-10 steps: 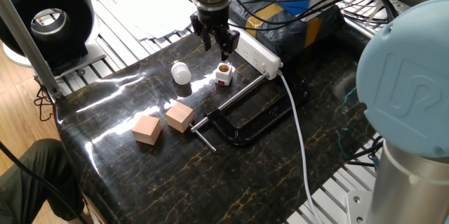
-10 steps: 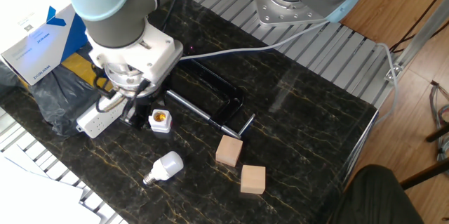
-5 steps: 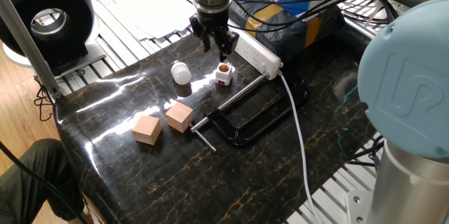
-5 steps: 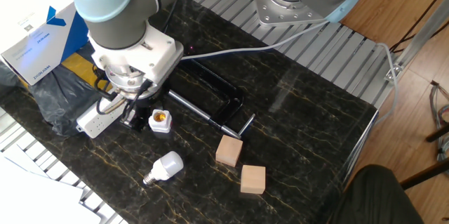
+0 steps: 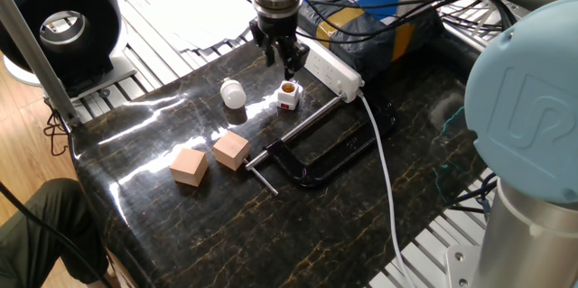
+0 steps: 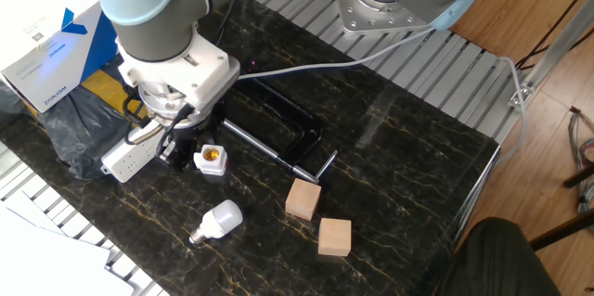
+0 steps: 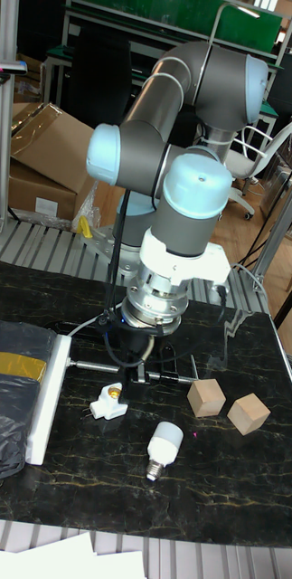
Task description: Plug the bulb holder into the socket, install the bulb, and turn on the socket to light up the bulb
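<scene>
— Gripper (image 5: pixel 284 60): how far open, anything held?

— Parted fairly wide, black fingers (image 5: pixel 293 57) pointing down, nothing between them. Hovering just above the holder (image 5: pixel 288 96), slightly toward the strip (image 5: pixel 331 69); no contact with either that can be made out. In the other fixed view, gripper (image 6: pixel 178 150) just left of the holder (image 6: pixel 213 159), mostly hidden under the wrist. In the tall view, fingers lost in shadow beneath the flange.

— Position of the holder?

— Lying loose on the dark marble table (image 5: pixel 217 225), not plugged in, brass opening facing up. In the tall view, prongs toward the strip (image 7: pixel 49 394), just apart from it.

— The bulb?

— On its side on the table (image 5: pixel 234 94), near the holder, not touching. Screw base toward the table edge in the other fixed view (image 6: pixel 215 221).

— Counts?

— One holder, one bulb, one strip with a thick white cable (image 5: pixel 384 175) trailing off the table. Two wooden cubes (image 5: pixel 189 166) (image 5: pixel 231 151), close together, well apart from the gripper. One black clamp (image 5: pixel 312 154) between the cubes and the cable. One black bag (image 6: pixel 72 122) behind the strip, one white-and-blue box (image 6: pixel 46 57) on top of it.
</scene>
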